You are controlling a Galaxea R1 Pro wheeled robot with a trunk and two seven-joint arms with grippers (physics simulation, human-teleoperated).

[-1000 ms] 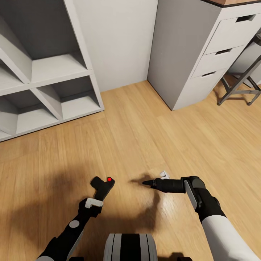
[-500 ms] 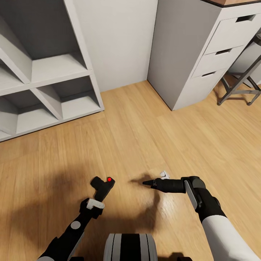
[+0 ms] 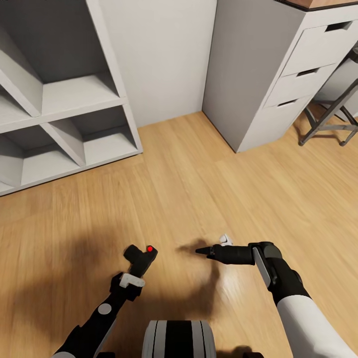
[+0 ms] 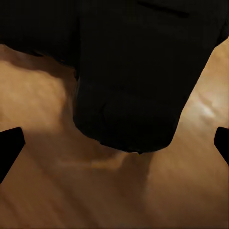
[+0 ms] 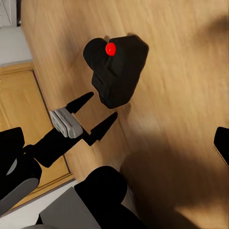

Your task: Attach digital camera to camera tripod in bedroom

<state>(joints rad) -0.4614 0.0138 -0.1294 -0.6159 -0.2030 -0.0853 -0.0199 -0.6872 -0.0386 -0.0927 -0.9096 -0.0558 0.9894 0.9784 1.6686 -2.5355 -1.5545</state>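
Camera (image 3: 141, 257) sits between the spread fingers of the left gripper (image 3: 137, 268), above the wood floor (image 3: 199, 189); contact cannot be told. Right gripper (image 3: 204, 251) points toward it, fingers spread open. Shelf (image 3: 64, 114) cubes and desk drawers (image 3: 308, 74) show nothing inside.

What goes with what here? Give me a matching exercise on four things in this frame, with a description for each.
Things:
1. camera
2. shelf
3. drawers
4. right hand

Descriptions:
A. white open cubes, at the head view's left
B. pointing sideways toward the camera, above the floor
C. black with a red spot
D. stacked three high, at the head view's right

Pairs: 1-C, 2-A, 3-D, 4-B
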